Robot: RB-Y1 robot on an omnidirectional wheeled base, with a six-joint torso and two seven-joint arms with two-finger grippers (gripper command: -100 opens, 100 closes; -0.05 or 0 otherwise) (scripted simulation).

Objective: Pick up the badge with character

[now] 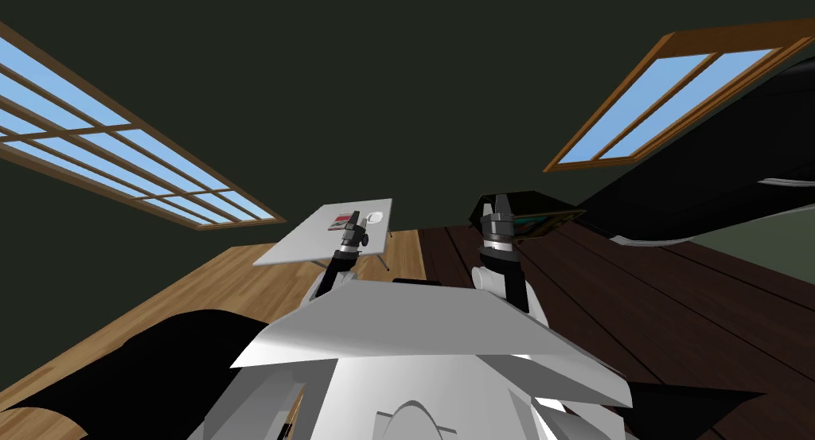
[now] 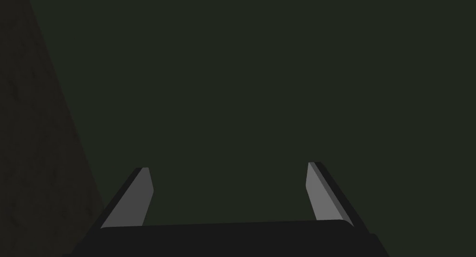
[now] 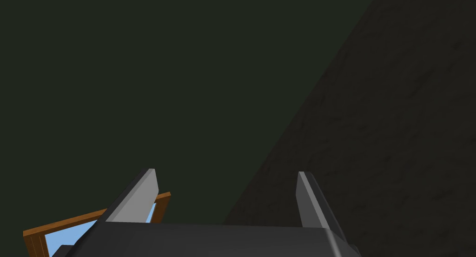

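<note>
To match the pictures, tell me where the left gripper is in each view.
Head view: left gripper, centre-left, in front of the grey table.
Left wrist view: its open fingers rise from the bottom edge.
Right wrist view: not in it.
Shared landmark: the dark green wall.

No readable text, number, label or sign on the white table [image 1: 294, 248] or anywhere else.
</note>
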